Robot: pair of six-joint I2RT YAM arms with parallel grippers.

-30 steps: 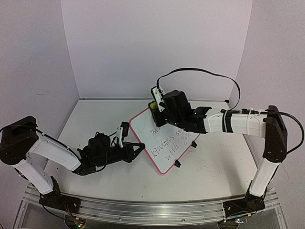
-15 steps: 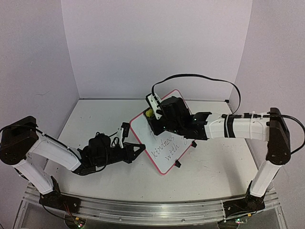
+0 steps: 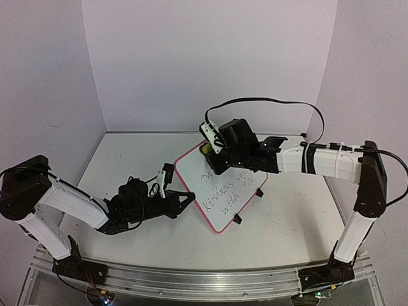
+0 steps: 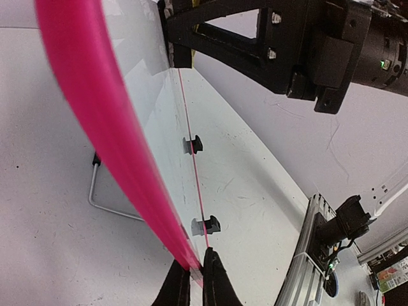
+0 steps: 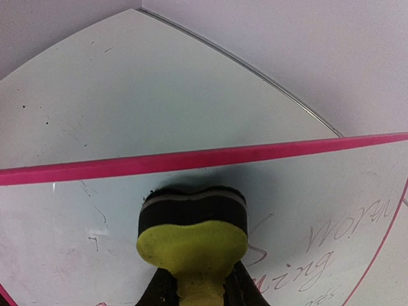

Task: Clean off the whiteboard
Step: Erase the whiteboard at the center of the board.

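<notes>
The left fingers [image 4: 215, 282] clamp the whiteboard's [image 3: 222, 214] pink frame; the right fingers [image 5: 157, 293] grip a yellow-and-black eraser [image 5: 192, 237] pressed against the board.

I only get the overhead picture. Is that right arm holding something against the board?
Observer: Yes. Its wrist camera shows the right gripper shut on a yellow-and-black eraser, black face to the whiteboard, just under the pink frame.
Operator: And the left arm, is it just lying there?
Observer: No. The left gripper pinches the whiteboard's frame at its edge.
Operator: Is there writing near the eraser?
Observer: Yes, writing shows just to its right in that wrist view.
</notes>
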